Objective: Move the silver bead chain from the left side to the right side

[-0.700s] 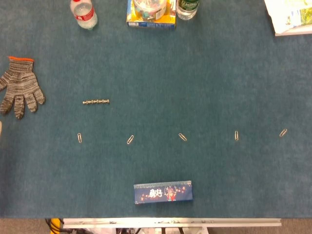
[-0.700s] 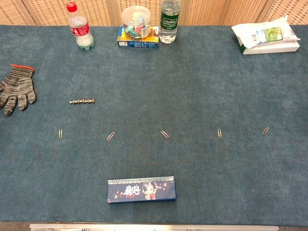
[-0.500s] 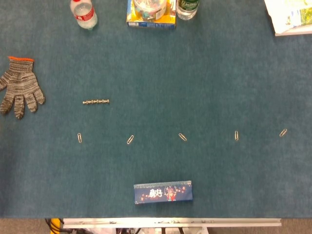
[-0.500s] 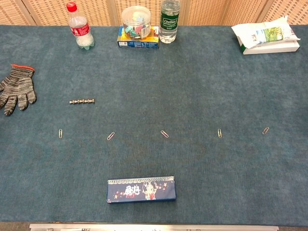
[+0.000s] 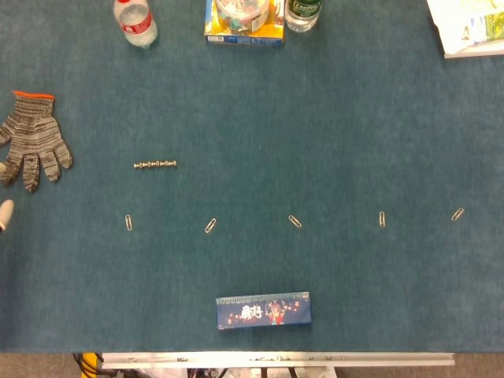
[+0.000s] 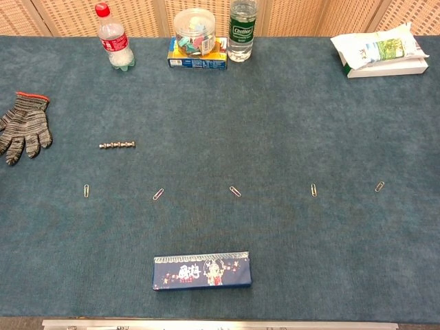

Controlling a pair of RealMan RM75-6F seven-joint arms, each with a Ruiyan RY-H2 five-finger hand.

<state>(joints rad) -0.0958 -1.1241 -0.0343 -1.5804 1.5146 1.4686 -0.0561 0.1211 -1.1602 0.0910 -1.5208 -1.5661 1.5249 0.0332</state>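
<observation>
The silver bead chain (image 5: 155, 164) lies straight on the blue cloth at the left, also in the chest view (image 6: 117, 145), with nothing touching it. A pale tip of my left hand (image 5: 5, 213) pokes in at the left edge of the head view, well left of the chain and just below the glove. Too little of it shows to tell how its fingers lie. The chest view does not show it. My right hand is in neither view.
A grey knit glove (image 5: 31, 145) lies at the far left. Several paper clips (image 5: 294, 221) sit in a row across the middle. A dark blue box (image 5: 263, 309) lies near the front edge. Bottles (image 6: 115, 41), a jar on a box (image 6: 197, 42) and a white packet (image 6: 380, 49) line the back.
A tip of my left hand has come into the head view at the left edge; half a second ago it was out of sight. The chain has not moved.
</observation>
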